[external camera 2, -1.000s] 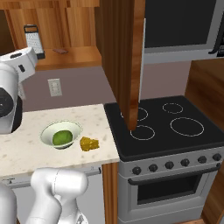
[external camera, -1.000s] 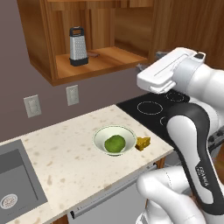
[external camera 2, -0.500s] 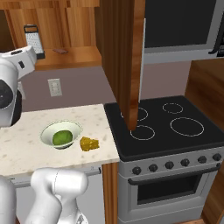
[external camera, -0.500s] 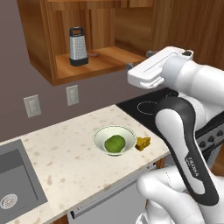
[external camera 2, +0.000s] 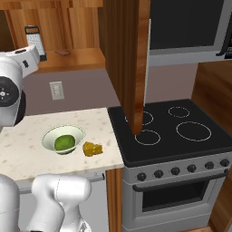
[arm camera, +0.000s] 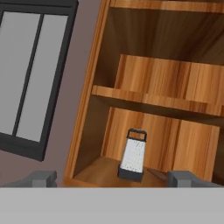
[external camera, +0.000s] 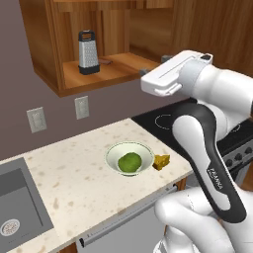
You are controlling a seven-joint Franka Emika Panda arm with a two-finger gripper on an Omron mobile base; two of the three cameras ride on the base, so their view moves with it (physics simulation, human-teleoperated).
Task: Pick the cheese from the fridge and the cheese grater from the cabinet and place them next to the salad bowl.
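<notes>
My gripper, raised level with the open cabinet, with jaws spread wide and holding nothing. The cheese grater stands upright on the cabinet floor, straight ahead of my hand and framed between my fingertips, well apart from them; its long axis is vertical, black loop handle uppermost. The cheese already lies on the counter, just beside the salad bowl. A straight forward reach into the cabinet would, in my judgement, bring the jaws to either side of the grater.
</notes>
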